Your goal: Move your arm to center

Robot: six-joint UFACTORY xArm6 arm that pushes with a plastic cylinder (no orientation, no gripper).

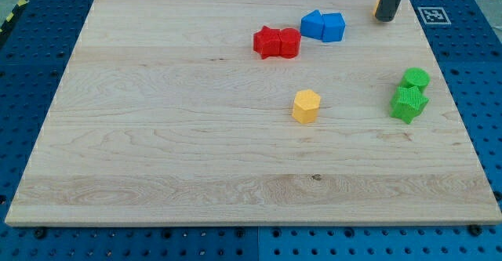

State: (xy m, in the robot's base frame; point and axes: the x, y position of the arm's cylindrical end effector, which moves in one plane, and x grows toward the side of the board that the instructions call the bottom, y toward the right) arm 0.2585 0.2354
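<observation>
1. At the view's top right corner of the bench (157,135), my tip (386,18) sits well away from the centre; the move looks barely begun.
2. The end effector is a bare rod, with nothing to spread or pinch.
3. The bench's centre lies left of the yellow block (306,106), so most of the travel remains.
4. The blue blocks (323,26) lie just left of my tip, with the red blocks (277,42) beyond.

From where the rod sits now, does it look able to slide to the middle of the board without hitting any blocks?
Probably yes. My tip sits near the view's top right corner; the blue blocks lie just left of it, so a slight detour below them should reach the bare centre.
</observation>
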